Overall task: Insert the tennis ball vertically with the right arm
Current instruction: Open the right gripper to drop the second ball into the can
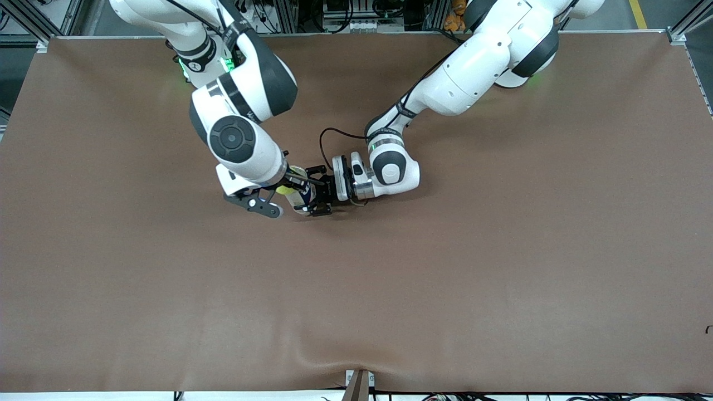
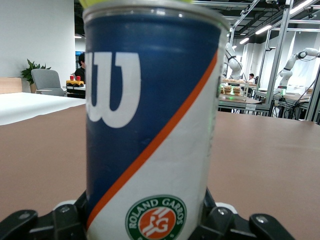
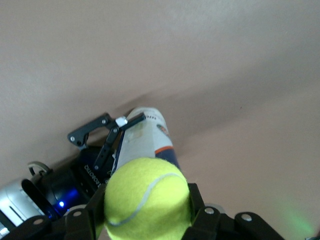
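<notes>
A blue and white tennis ball can [image 2: 150, 125] stands upright near the middle of the table. My left gripper [image 2: 150, 222] is shut on its lower part from the side. From the front, the can [image 1: 304, 196] shows between the left gripper [image 1: 318, 194] and the right arm's hand. My right gripper [image 3: 147, 212] is shut on a yellow-green tennis ball [image 3: 147, 197] and holds it right over the can's [image 3: 147, 135] open top. A sliver of the ball [image 2: 105, 2] shows at the can's rim. The ball [image 1: 286, 190] is mostly hidden under the right wrist.
A brown mat [image 1: 501, 250] covers the whole table, with a slight wrinkle near the front edge. A small bracket [image 1: 359, 384] sits at the middle of that edge. Both arms reach in from their bases and meet at the can.
</notes>
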Motion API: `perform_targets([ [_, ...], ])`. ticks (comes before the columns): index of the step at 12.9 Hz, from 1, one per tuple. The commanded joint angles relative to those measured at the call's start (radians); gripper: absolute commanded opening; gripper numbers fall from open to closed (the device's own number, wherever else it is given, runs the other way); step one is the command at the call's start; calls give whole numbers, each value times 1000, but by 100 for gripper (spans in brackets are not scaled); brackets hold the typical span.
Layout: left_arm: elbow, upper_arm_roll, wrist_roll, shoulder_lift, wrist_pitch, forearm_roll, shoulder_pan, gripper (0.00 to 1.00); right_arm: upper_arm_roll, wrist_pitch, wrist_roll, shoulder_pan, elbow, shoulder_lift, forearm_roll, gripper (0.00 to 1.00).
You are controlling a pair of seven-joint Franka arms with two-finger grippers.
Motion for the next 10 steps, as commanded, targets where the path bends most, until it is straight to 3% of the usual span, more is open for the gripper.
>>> perform_targets([
  [1,-7,4,35,0,20,-30,-14,80,-9,4,19,35,-17,6,9,45],
  [2,-7,4,35,0,20,-30,-14,80,-9,4,19,38,-24,6,9,47],
  [3,-7,4,35,0,20,-29,-14,80,-10,1,19,41,-25,6,9,59],
  [4,-7,4,35,0,20,-29,-14,81,-10,0,17,41,-25,6,9,100],
  [10,-7,4,35,0,20,-29,-14,82,-13,-25,8,-11,-11,-29,9,100],
])
